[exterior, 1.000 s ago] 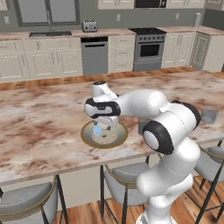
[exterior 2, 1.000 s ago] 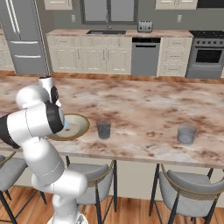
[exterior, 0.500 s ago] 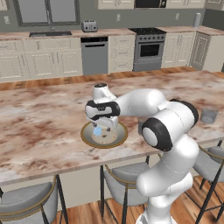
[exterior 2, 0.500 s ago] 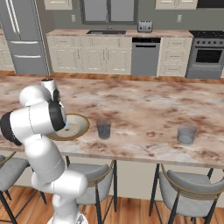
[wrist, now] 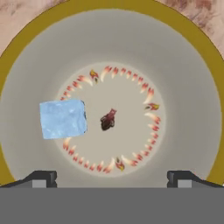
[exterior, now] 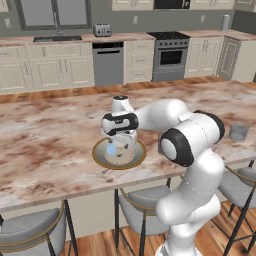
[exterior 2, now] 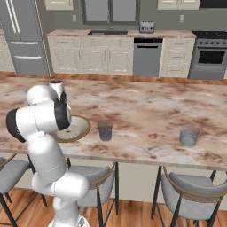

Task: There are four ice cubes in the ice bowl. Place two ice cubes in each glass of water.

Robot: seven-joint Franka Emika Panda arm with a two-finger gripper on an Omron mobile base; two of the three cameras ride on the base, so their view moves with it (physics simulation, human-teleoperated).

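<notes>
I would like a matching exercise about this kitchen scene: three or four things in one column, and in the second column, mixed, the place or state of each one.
Things
1. ice cube
2. ice bowl
3. glass of water nearer the bowl
4. gripper

Places or states
A. open, hanging over the bowl with nothing between its fingertips
B. on the marble counter, under the robot's hand
E. standing on the counter just beside the bowl
D. lying inside the bowl, beside the painted middle

Pairs: 1-D, 2-B, 3-E, 4-A
</notes>
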